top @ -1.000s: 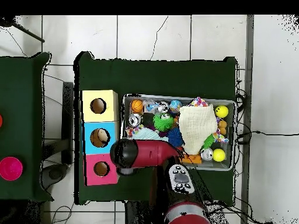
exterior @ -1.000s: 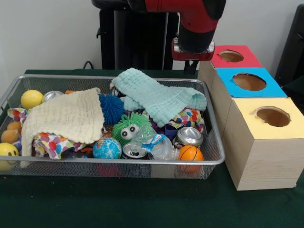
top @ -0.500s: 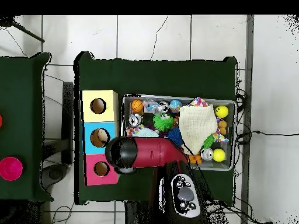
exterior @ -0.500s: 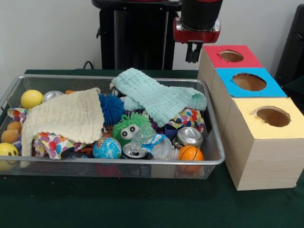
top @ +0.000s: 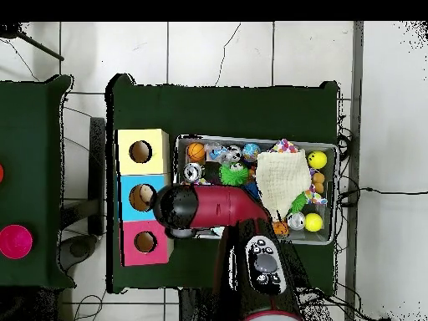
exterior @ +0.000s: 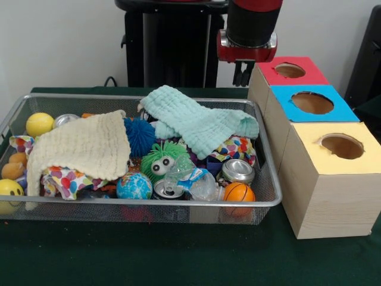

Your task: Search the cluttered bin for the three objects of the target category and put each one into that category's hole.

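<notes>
Hanging above the far right corner of the wire mesh bin (exterior: 271, 199), the gripper (exterior: 243, 74) sits just beside the red-topped box (exterior: 296, 78), its two dark fingers close together with nothing between them; it appears shut and empty.

Bin contents, front view: a cream cloth (exterior: 80, 147) drapes over the left half, with a patterned multicoloured cloth (exterior: 65, 179) showing under its lower edge. A mint-green cloth (exterior: 199, 122) lies across the far right part. Between the two cloths sits a blue spiky ball (exterior: 140, 134); nearer the front is a green fuzzy toy with eyes (exterior: 162, 161). Along the front wall, left to right: a globe-patterned ball (exterior: 134, 186), a crushed can (exterior: 168, 189), a crumpled clear plastic item (exterior: 199, 182), and a small basketball (exterior: 238, 192). A second can (exterior: 238, 170) stands just behind the basketball. At the left end are a yellow ball (exterior: 39, 124), a yellow smiley ball (exterior: 9, 192) and orange balls (exterior: 13, 167).

Three wooden boxes stand in a row touching the bin's right side: red-topped, blue-topped (exterior: 312, 102), and yellow-topped (exterior: 339, 146) nearest the camera, each with one round hole on top. Something pale is visible inside the blue-topped box's hole.

The target category cannot be told from the pictures.
</notes>
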`<move>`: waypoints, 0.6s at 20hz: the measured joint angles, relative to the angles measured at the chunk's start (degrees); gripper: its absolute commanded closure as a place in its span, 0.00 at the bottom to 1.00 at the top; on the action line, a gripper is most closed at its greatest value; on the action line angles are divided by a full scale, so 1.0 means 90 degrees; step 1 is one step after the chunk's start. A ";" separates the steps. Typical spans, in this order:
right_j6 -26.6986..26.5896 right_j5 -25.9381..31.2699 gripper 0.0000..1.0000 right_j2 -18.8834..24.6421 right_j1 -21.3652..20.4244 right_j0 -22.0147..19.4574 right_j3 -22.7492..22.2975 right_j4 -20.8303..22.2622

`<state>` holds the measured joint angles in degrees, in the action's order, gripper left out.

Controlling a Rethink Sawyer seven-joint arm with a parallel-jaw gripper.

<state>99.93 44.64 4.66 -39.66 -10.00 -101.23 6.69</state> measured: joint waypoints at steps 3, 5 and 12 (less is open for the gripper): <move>0.0000 0.0000 1.00 0.0027 0.0246 -0.0001 0.0262 0.0001; 0.0000 0.0000 1.00 0.0042 0.0361 -0.0001 0.0385 0.0006; 0.0000 0.0000 1.00 0.0135 0.0915 0.0001 0.1016 0.0012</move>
<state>99.93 44.64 5.87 -31.42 -10.00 -92.08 6.80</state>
